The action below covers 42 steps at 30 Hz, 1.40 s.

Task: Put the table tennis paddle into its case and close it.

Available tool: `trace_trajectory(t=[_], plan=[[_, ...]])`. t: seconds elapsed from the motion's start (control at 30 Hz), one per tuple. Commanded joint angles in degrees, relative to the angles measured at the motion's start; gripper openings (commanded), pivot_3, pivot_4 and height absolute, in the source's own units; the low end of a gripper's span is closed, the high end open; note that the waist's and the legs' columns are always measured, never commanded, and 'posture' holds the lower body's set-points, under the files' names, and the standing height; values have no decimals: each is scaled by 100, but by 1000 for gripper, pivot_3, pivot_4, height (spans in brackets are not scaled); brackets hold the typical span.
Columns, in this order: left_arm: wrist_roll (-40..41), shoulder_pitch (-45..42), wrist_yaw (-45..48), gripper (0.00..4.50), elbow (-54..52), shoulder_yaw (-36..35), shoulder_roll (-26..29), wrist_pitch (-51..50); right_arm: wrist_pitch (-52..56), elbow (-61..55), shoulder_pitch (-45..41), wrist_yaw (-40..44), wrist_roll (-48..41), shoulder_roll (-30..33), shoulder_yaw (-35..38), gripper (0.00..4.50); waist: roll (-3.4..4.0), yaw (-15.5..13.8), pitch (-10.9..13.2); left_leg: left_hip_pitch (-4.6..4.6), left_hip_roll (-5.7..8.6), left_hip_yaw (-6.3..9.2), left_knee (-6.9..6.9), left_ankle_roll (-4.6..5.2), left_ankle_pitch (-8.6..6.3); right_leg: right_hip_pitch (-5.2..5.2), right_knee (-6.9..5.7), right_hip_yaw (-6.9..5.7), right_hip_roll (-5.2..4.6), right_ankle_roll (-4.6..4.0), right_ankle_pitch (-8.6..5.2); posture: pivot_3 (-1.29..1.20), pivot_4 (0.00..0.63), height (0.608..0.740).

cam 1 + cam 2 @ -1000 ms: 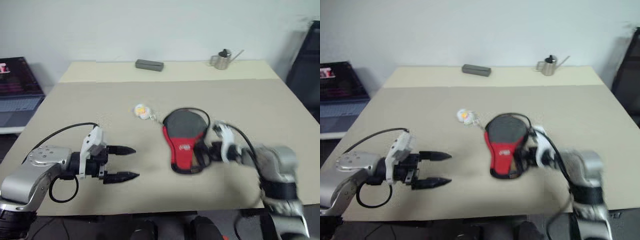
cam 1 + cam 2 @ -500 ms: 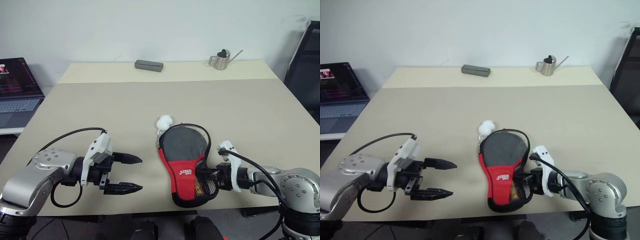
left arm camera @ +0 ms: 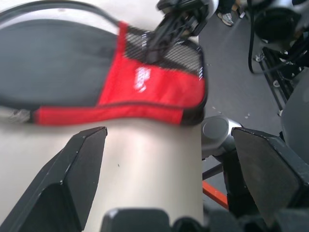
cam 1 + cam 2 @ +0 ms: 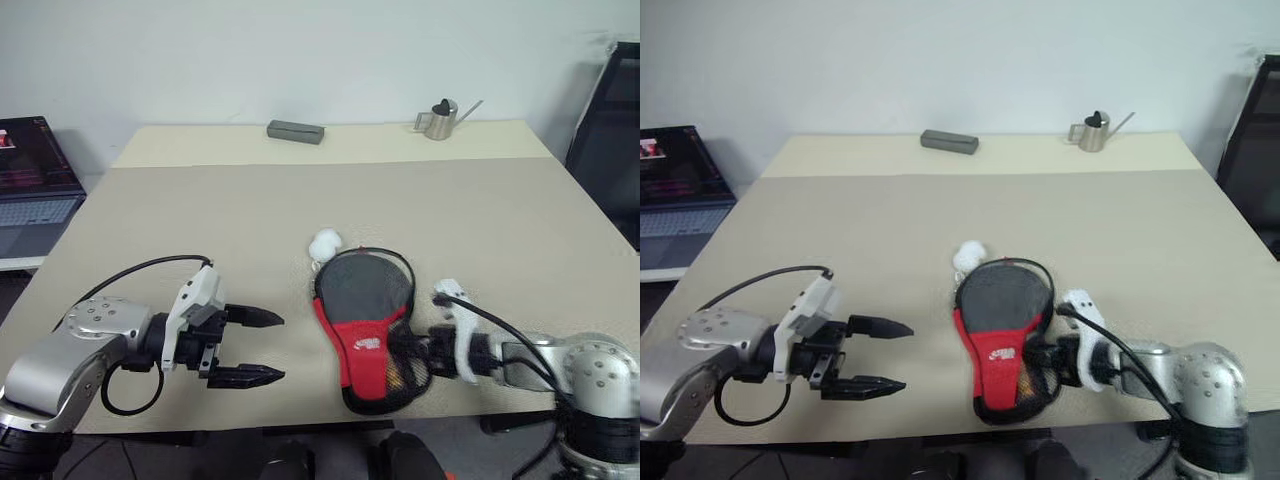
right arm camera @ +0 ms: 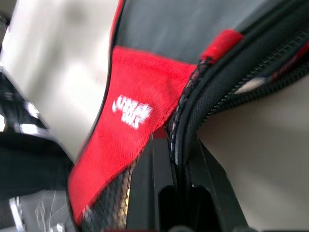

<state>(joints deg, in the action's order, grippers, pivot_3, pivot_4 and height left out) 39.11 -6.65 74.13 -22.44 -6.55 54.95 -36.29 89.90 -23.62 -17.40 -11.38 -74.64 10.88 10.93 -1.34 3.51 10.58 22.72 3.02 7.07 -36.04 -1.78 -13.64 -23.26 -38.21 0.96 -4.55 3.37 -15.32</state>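
Black fabric case (image 4: 365, 325) lay low and centre-right of the head view, on the beige table (image 4: 200, 200), close to the near edge. Showed a grey-black round panel at the far end, a red panel with white lettering in the middle, and black mesh at the narrow near end. Had a yellowish shape showing faintly through the mesh; could not tell from that whether it was the paddle's handle. Carried a small white ball charm (image 4: 324, 242) touching the table just beyond the round end, toward upper left of the case.

Right gripper (image 5: 175, 159), reaching in from the lower right of the head view, was closed tight on the case's black zippered edge at the mesh end, with the fabric rim pinched between the two black fingers (image 5: 149, 183) in the right wrist view.

Left gripper (image 4: 255, 347), in the lower left of the head view, stood wide apart and held nothing, hovering over bare table well to the left of the case and pointing toward it. In the left wrist view, framed the red panel between its two fingers without touching.

Farther back, at the top of the frame: a grey rectangular block (image 4: 296, 131), a small metal watering can (image 4: 440, 118), and a laptop (image 4: 35, 185) at the far left edge.
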Motion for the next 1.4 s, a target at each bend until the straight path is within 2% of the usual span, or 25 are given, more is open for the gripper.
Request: trace_trajectory(t=[0.03, 0.07, 0.17, 0.47, 0.53, 0.77, 0.9, 1.13, 1.4], plan=[[38, -27, -55, 4500, -55, -61, 16, 34, -122, -16, -200, -538, -180, -419, -228, 13, 13, -12, 5, -1, -25, -2, 0, -1, 0, -1, -2, 1, 11, -3, 2, 0, 150, 740], [39, -28, -60, 4500, -52, -59, 16, 35, -136, -2, -218, -644, -193, -476, -234, 13, 12, -24, 5, 0, -33, -2, -1, -1, 1, -1, 2, 0, 20, -8, 5, 0, 150, 740], [38, -24, -86, 4500, -41, -64, 20, 43, -236, 12, -264, -827, -258, -523, -286, 768, 10, -69, 3, 2, -35, -3, -5, -2, 1, 2, 9, -2, 23, -7, 9, 0, 150, 740], [22, 10, -113, 4500, -39, -75, 21, 77, -473, -19, -183, -1306, -559, -353, -371, 3877, 10, -43, 3, -6, -59, -18, -4, -2, 1, 2, 7, -1, 50, -17, 15, 0, 150, 740], [28, 20, -120, 4500, -47, -73, 14, 77, -524, -8, -181, -1360, -648, -254, -396, 4454, 10, -42, 3, -6, -60, -24, -4, -2, 1, 2, 7, 1, 51, -18, 16, 0, 150, 740], [21, 12, -152, 4500, -22, -65, -11, 93, -706, -17, -166, -1208, -876, 484, -453, 4454, 10, -43, 3, -6, -61, -41, -4, -1, 1, 2, 9, 4, 51, -18, 16, 0, 150, 740], [8, 16, -175, 4500, 3, -58, -24, 114, -798, -142, -209, -772, -799, 992, -567, 4454, 10, -45, 3, -6, -62, -48, -4, -1, 0, 2, 10, 5, 51, -18, 16, 0, 150, 740], [-11, 34, -243, 4500, 14, -67, -48, 155, -1293, -672, -424, 833, -228, 1820, -885, 4454, 10, -45, 3, -5, -65, -52, -5, -1, 0, 2, 12, 6, 51, -17, 16, 0, 150, 740], [-32, 68, -498, 4500, 28, -190, -134, 194, -2140, -690, -837, 2533, 966, 2508, -1296, 4454, 9, -64, 3, -4, -65, -53, -6, -1, 0, 2, 16, 6, 51, -17, 16, 0, 150, 740]])
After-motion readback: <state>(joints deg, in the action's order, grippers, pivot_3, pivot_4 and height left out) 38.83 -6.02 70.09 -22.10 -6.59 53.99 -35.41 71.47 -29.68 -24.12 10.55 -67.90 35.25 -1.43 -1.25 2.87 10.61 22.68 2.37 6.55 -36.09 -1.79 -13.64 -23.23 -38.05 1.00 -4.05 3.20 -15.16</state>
